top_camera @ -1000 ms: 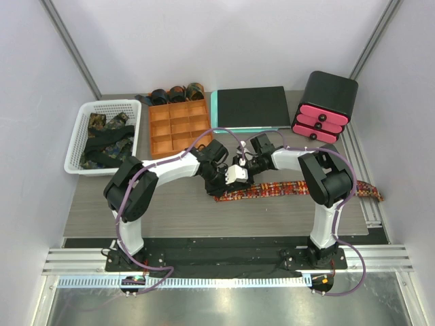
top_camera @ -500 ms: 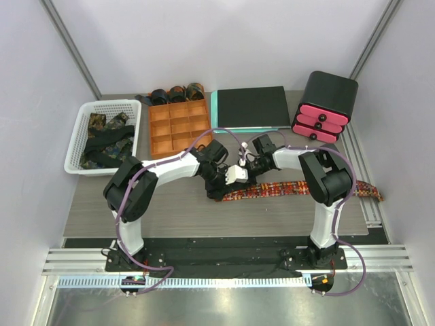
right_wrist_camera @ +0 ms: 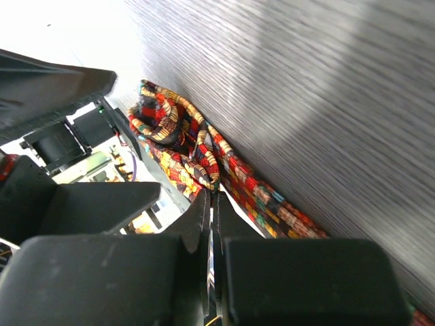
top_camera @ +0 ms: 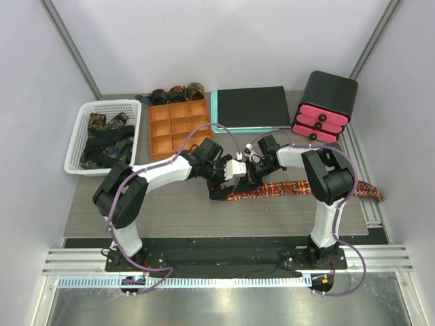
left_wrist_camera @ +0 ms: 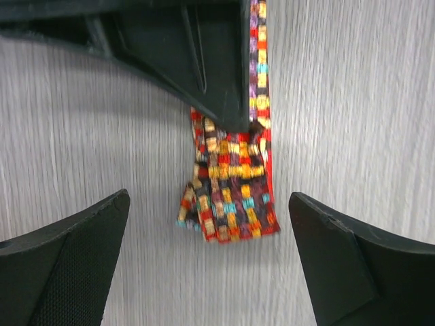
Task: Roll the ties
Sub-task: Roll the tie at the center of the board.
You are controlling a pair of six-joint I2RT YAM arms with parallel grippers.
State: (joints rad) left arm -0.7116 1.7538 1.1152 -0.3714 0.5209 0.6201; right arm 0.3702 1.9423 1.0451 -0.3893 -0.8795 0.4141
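Observation:
The red-orange checked tie (top_camera: 306, 187) lies stretched across the table to the right edge. Its left end is folded over into a small loose bundle (left_wrist_camera: 231, 197). My left gripper (left_wrist_camera: 209, 200) stands wide open around that bundle, its fingers (left_wrist_camera: 81, 251) clear of the cloth on both sides. My right gripper (right_wrist_camera: 212, 195) is shut, its tips pinching the fold of the tie (right_wrist_camera: 183, 146) just behind the bundle. In the left wrist view its black fingers (left_wrist_camera: 204, 61) come down from above onto the tie. Both grippers meet at mid-table (top_camera: 234, 180).
A white basket (top_camera: 78, 146) with dark patterned ties stands at far left. An orange compartment tray (top_camera: 178, 125) sits beside it, with rolled dark ties (top_camera: 173, 94) behind. A black pad (top_camera: 251, 107) and a black drawer unit with pink drawers (top_camera: 323, 109) stand at the back right.
My left gripper has opened wide and let go of the tie's folded end. My right gripper has shut on the fold. The left arm's elbow has swung down and left.

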